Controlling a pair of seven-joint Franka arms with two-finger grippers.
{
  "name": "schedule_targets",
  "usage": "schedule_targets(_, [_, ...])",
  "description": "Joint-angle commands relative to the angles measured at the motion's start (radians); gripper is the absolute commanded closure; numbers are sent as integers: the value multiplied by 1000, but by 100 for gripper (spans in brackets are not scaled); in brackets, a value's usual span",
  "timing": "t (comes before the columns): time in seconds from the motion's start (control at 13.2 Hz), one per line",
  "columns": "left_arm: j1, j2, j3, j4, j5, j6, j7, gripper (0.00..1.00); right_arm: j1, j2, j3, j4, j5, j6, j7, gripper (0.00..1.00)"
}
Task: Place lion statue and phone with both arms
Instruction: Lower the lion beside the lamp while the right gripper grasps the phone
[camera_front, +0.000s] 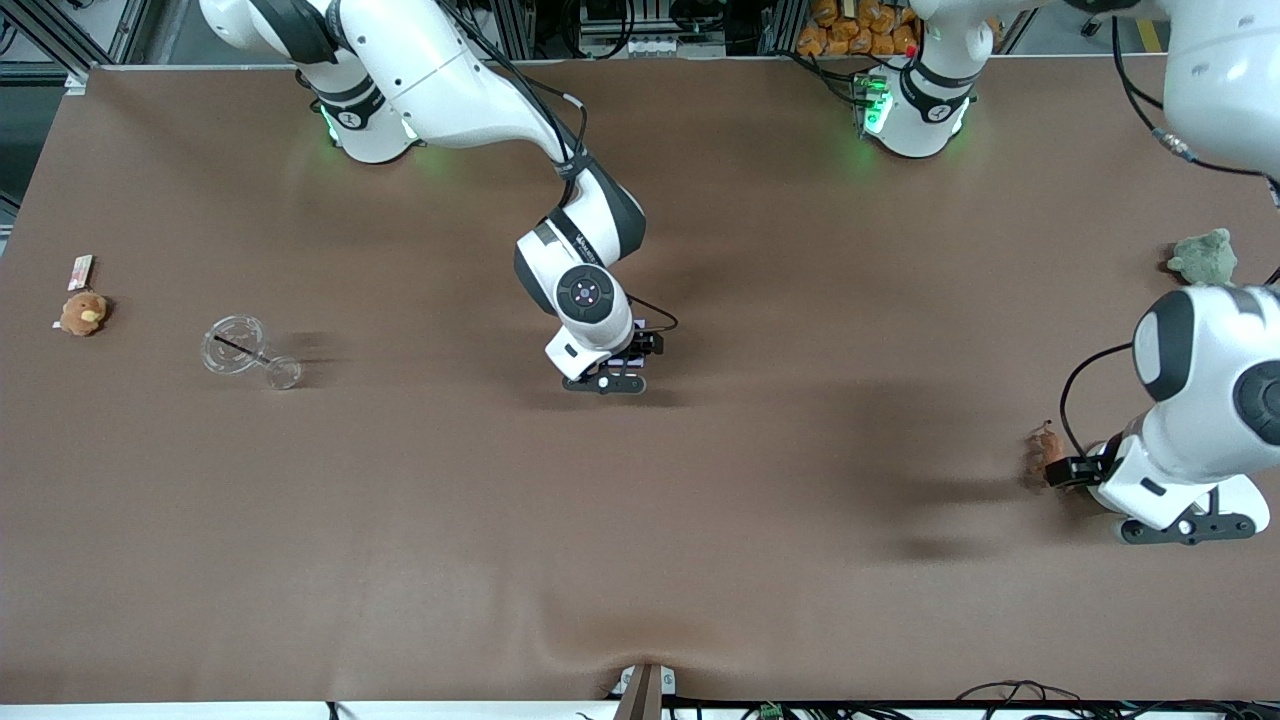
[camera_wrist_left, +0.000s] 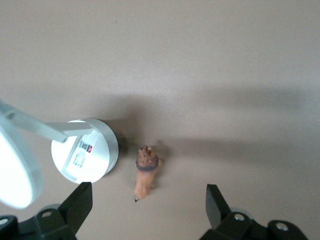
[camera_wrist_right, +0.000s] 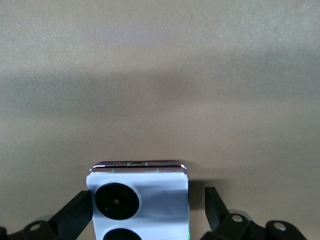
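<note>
the lion statue (camera_wrist_left: 146, 171) stands free on the surface at the left arm's end, the left gripper (camera_wrist_left: 149, 202) spread wide above it; the phone (camera_wrist_right: 138, 200) sits between the right gripper's (camera_wrist_right: 148, 209) parted fingers mid-surface, not yet grasped; closing on it comes next

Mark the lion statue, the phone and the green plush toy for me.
lion statue (camera_wrist_left: 146, 172), left wrist view, its back.
phone (camera_wrist_right: 152, 197), right wrist view, pale face beside the camera circles.
green plush toy (camera_front: 1204, 258), front view, its body.

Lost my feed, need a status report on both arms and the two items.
Left end effector open above lion statue, not touching. Right end effector open around phone at table middle. White object beside the lion.
</note>
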Motion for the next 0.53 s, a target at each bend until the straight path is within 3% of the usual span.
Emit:
schedule_targets(0.0, [5,-83,-40,-25,7,-61,-2,0,15,5,-3,-14,12,18,24,0])
schedule_targets(0.45, [3,-253,-96,-34,-85,-280,-35,0,7,-2,-1,-8,12,20,22,0])
